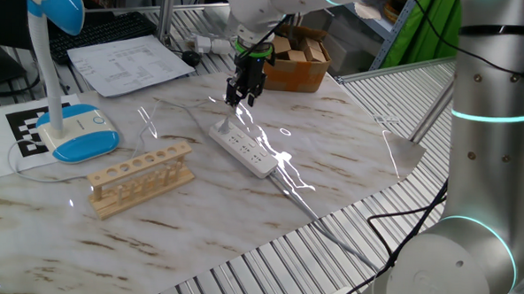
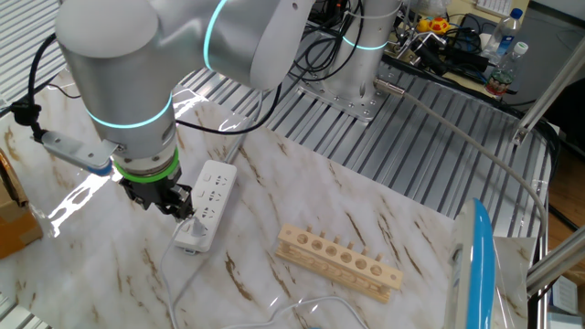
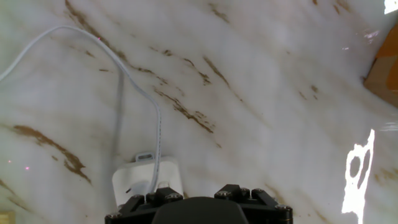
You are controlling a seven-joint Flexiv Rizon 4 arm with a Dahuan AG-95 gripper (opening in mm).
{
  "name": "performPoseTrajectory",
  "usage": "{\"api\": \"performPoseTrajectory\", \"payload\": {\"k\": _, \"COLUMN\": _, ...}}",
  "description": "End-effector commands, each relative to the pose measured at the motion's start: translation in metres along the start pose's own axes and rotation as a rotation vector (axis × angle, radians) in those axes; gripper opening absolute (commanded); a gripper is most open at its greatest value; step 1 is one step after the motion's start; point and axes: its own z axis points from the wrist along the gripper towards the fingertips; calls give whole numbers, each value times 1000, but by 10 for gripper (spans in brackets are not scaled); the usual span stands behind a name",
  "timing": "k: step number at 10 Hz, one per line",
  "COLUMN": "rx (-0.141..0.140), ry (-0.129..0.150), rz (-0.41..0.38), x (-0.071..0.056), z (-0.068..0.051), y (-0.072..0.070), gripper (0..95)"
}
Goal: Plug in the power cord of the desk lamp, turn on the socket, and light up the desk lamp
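The single arm reaches out over the table with its wrist turned straight down, so the gripper (image 1: 245,95) hangs vertically, fingers toward the tabletop. A green ring sits just above the black gripper body, and lit cyan bands mark the grey arm joints. In the other fixed view the gripper (image 2: 171,203) sits low, close above the surface, its dark fingers apart. The hand view shows only the black gripper (image 3: 198,200) base along the bottom edge; the fingertips are out of sight, so how the jaws stand is unclear there.
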Motion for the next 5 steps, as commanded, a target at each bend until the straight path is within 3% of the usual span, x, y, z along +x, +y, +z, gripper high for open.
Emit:
{"api": "performPoseTrajectory", "payload": {"k": 1, "rx": -10, "ry": 3, "rz": -2, "x": -1, "z": 3, "y": -1, "gripper": 570}}
{"api": "performPoseTrajectory", "payload": {"k": 5, "rx": -27, "ry": 9, "rz": -2, "x": -2, "z": 9, "y": 0, "gripper": 570}}
